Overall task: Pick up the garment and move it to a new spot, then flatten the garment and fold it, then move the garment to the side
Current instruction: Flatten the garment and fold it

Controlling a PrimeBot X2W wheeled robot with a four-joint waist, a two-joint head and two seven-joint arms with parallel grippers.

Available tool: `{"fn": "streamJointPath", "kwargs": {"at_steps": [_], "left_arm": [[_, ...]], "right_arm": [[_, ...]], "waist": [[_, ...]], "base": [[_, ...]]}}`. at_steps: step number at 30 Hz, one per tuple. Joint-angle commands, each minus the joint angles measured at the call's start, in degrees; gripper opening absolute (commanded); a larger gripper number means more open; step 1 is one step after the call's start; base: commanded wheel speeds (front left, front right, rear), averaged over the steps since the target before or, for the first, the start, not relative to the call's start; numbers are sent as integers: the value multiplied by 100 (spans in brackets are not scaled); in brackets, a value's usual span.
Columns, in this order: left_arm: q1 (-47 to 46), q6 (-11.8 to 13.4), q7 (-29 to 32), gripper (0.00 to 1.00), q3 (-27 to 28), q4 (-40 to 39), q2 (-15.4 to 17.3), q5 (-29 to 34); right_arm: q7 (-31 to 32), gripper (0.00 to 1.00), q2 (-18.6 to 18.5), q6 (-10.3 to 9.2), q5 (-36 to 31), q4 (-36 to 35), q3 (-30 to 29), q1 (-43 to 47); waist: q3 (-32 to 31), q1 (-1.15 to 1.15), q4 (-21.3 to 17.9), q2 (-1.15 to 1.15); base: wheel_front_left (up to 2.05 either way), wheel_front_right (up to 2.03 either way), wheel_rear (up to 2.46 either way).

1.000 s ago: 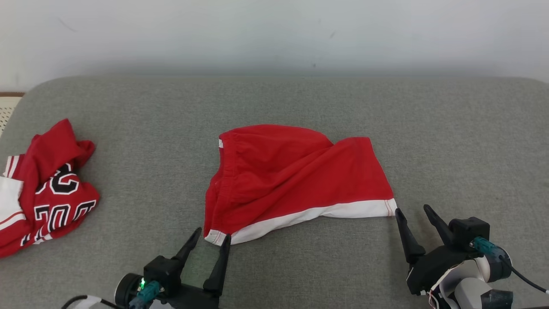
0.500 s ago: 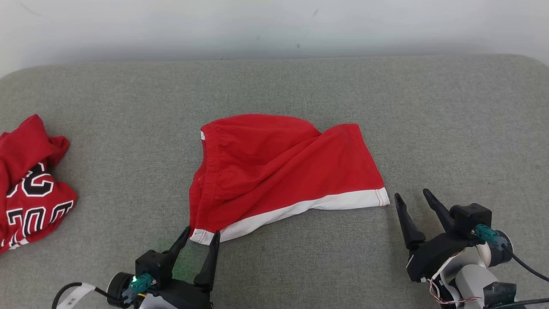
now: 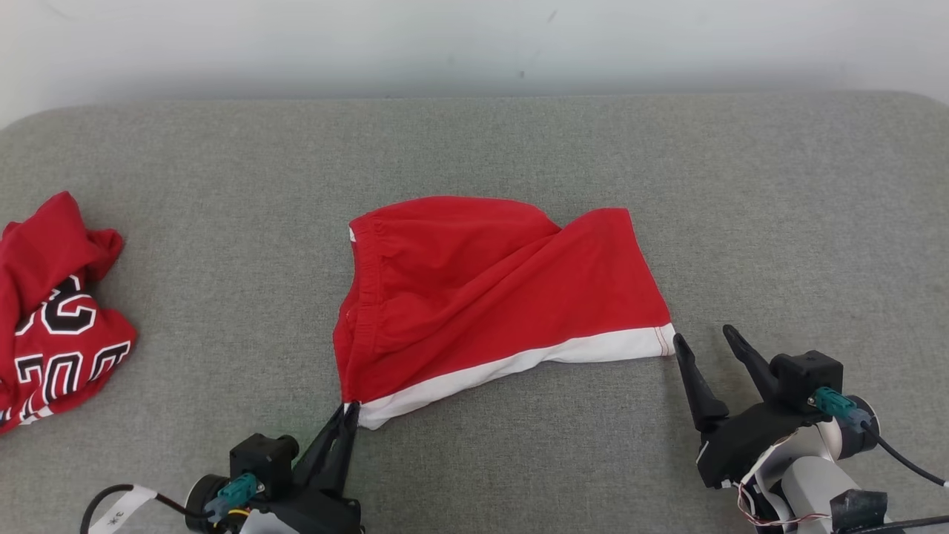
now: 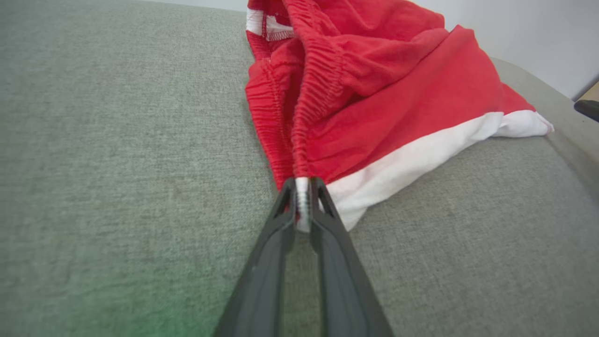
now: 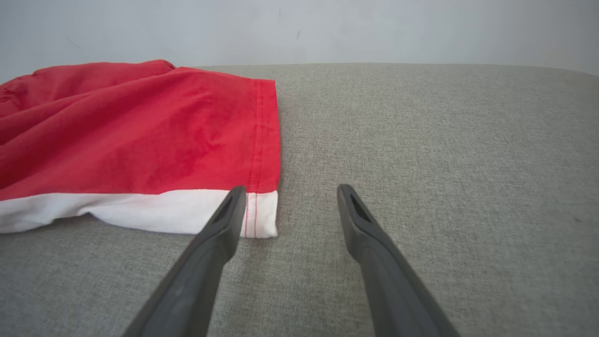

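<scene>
Garment [image 3: 504,297] is lying rumpled; left pincer [image 3: 348,410] is clamping its lower-left corner for flattening, right pincer [image 3: 702,335] is hovering apart beside the lower-right.

I see the red fabric shorts with elastic waistband and white hem band [image 3: 504,297] lying rumpled at the centre of the head view, waistband to the left, white band along the lower edge. The left tool [image 3: 348,412] pinches the lower-left corner; the lower-right corner lies flat.

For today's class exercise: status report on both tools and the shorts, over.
Left tool shut on shorts corner. Right tool open at other corner. Jersey lies apart, left.
</scene>
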Motion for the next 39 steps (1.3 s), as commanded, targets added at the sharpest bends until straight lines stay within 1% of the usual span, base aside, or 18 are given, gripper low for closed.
{"fn": "streamJointPath", "kwargs": {"at_steps": [1,9,17,18,20,21,22,24,25,26,28,29,35,39], "left_arm": [[-20,-23,-26,0,7,16,5,-23],[-18,-67,-27,0,154,-154,5,28],[-32,-81,-27,0,248,-292,5,92],[-42,-78,-27,0,247,-304,6,95],[-61,-82,-27,0,241,-316,5,94],[-72,-83,-27,0,228,-322,6,86],[-74,-79,-27,0,218,-330,6,79],[-78,-81,-27,0,207,-346,6,64],[-79,-82,-27,0,204,-350,6,61],[-75,-83,-27,0,199,-358,5,59],[-63,-85,-27,0,189,-373,6,58],[-56,-87,-27,0,169,-393,5,53],[-31,-91,-27,0,129,-481,4,4],[31,-94,-27,0,-81,-599,6,-148]], "right_arm": [[-3,100,-14,-4,54,-22,24,-36],[-3,100,-12,-5,135,10,223,-24],[-3,100,16,-4,214,242,390,-209],[-3,98,26,-4,239,275,414,-222],[-3,73,41,-4,307,374,461,-212],[-3,69,39,-4,346,411,484,-214],[-3,68,38,-4,383,443,504,-222],[-3,68,21,-4,437,507,538,-233],[-3,65,20,-4,463,535,551,-237],[-2,55,20,-4,482,551,568,-241],[-1,43,21,-4,528,586,609,-244],[-1,0,27,-4,568,594,653,-264],[-3,0,26,-4,584,198,440,-245],[-3,0,47,-4,543,-129,226,-69]], "waist": [[6,0,8,0],[40,0,61,0],[106,0,201,0],[117,0,223,0],[134,0,262,0],[140,0,282,0],[143,0,294,0],[150,0,310,0],[150,0,313,0],[150,0,313,0],[150,0,311,0],[147,0,307,0],[18,0,294,0],[-252,0,296,0]], "base": [[0,0,0],[0,0,0],[0,0,0],[0,0,0],[0,0,0],[0,0,0],[0,0,0],[0,0,0],[0,0,0],[0,0,0],[0,0,0],[0,0,0],[0,0,0],[0,0,0]]}}
